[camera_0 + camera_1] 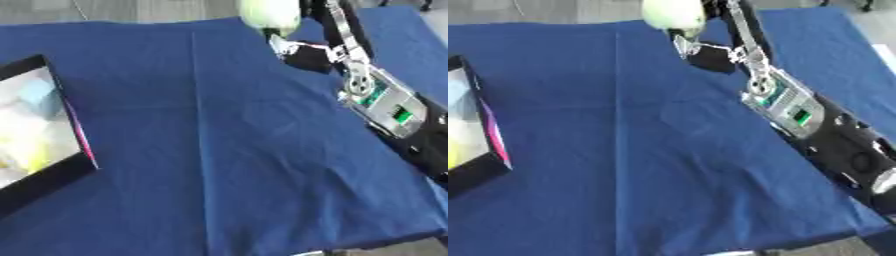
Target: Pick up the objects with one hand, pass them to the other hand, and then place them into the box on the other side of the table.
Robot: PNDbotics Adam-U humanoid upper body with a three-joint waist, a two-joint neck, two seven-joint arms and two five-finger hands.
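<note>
My right arm comes in from the right edge and stretches up to the far middle of the blue table. Its hand [302, 54] is near the table's far edge, and its fingers [282, 44] curl up against the underside of a pale green, rounded object [269, 14] at the top of the view. The same object [672, 13] shows at the top of the right eye view, partly cut off by the frame. A black box [77, 131] with a pink outer side lies at the left side. My left hand shows in neither view.
The box holds several blurred pale things, one yellow and one light blue. A blue cloth [219, 150] covers the table, creased down the middle. The table's near edge runs along the bottom right [798, 245].
</note>
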